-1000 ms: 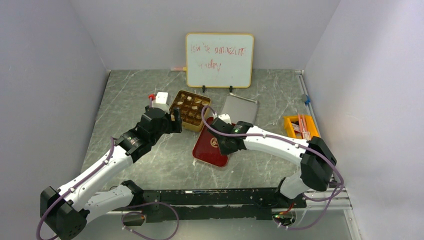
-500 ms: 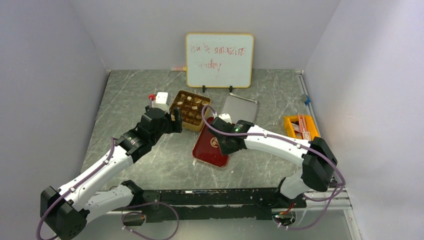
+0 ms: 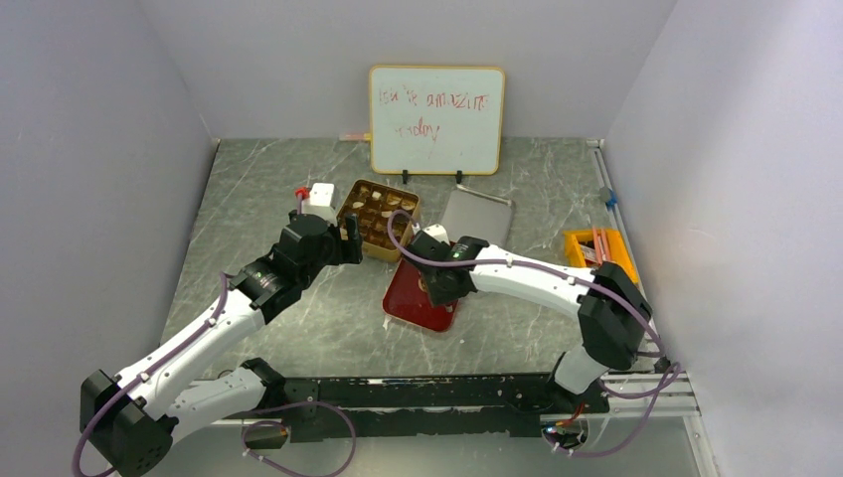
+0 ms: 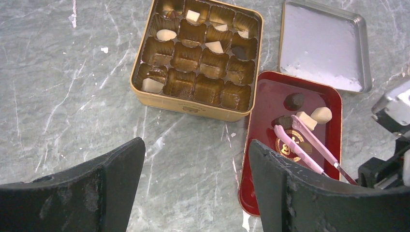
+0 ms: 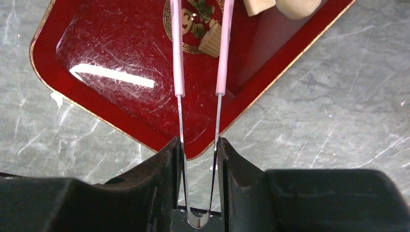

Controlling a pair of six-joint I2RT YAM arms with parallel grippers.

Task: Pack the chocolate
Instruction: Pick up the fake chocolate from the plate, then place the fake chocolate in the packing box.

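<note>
Above the red tray [image 5: 121, 48] — right gripper [image 5: 198, 150] clenched on pink tweezers [image 5: 178, 58] near chocolate [image 5: 211, 42], left gripper [image 4: 194, 147] gaping, empty, beside gold tin [image 4: 188, 104].

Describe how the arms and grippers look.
Left arm and right arm: white link shells, black joints and bases, with a purple cable looping along each. Left gripper and right gripper: blunt, matte-black fingers.

the whiteboard [image 3: 436, 119] bears red handwriting, seemingly "you're amazing today".
</note>
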